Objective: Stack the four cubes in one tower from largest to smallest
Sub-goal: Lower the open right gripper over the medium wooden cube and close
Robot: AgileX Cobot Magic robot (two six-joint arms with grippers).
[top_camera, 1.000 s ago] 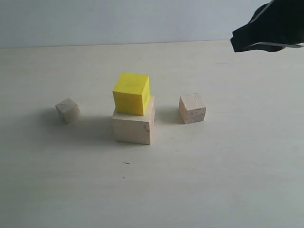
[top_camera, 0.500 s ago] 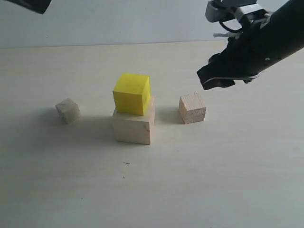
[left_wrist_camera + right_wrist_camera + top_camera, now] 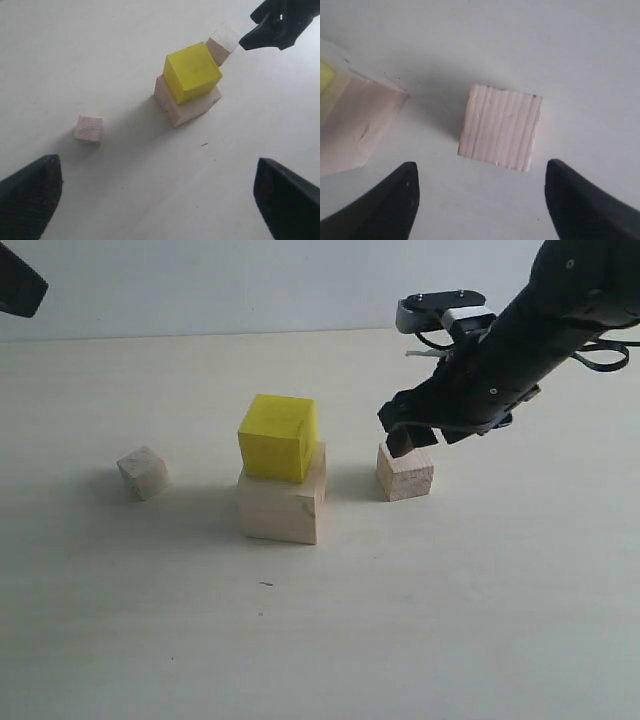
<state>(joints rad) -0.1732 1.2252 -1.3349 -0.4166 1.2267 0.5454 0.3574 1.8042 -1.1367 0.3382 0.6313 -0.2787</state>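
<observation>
A bright yellow cube (image 3: 278,437) rests on the big pale wood cube (image 3: 281,505) mid-table, also seen as yellow cube (image 3: 192,72) on big cube (image 3: 186,107). The smaller pale wood cube (image 3: 405,469) stands to its right on the table. My right gripper (image 3: 408,436) hovers just above and behind it, open and empty; the smaller cube (image 3: 501,126) lies just ahead of its fingertips (image 3: 400,192). The tiny pale wood cube (image 3: 142,472) sits alone at the left. My left gripper (image 3: 157,192) hangs high, open, holding nothing.
The pale table (image 3: 420,620) ends at a light wall (image 3: 250,285) at the back. A small dark speck (image 3: 266,584) lies in front of the stack. The left arm (image 3: 18,282) shows only at the top left corner.
My right arm has swung down and leftward from the top right corner to just above the smaller pale wood cube, opening its jaws on the way. The cubes have not moved.
</observation>
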